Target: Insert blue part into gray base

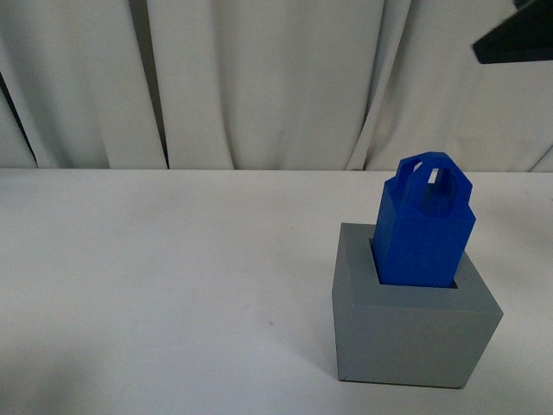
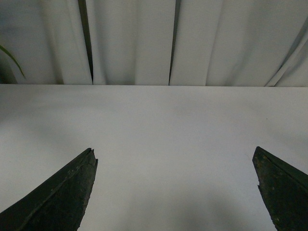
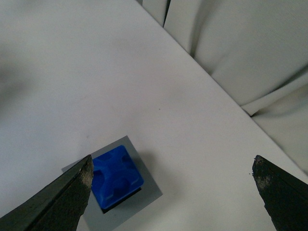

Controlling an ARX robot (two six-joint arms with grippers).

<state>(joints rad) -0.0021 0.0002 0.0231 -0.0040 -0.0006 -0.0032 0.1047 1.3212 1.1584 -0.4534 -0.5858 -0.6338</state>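
The blue part (image 1: 423,229) stands in the square recess of the gray base (image 1: 413,333) at the front right of the white table, its slotted loop handle up and most of its body above the base's rim, leaning slightly. In the right wrist view I see both from high above: the blue part (image 3: 115,175) sits inside the gray base (image 3: 144,197). My right gripper (image 3: 173,175) is open and empty, well above them; a dark piece of it (image 1: 518,35) shows at the front view's top right. My left gripper (image 2: 175,166) is open and empty over bare table.
A white table (image 1: 173,277) runs back to a pale pleated curtain (image 1: 259,78). A green leaf tip (image 2: 12,57) shows at the edge of the left wrist view.
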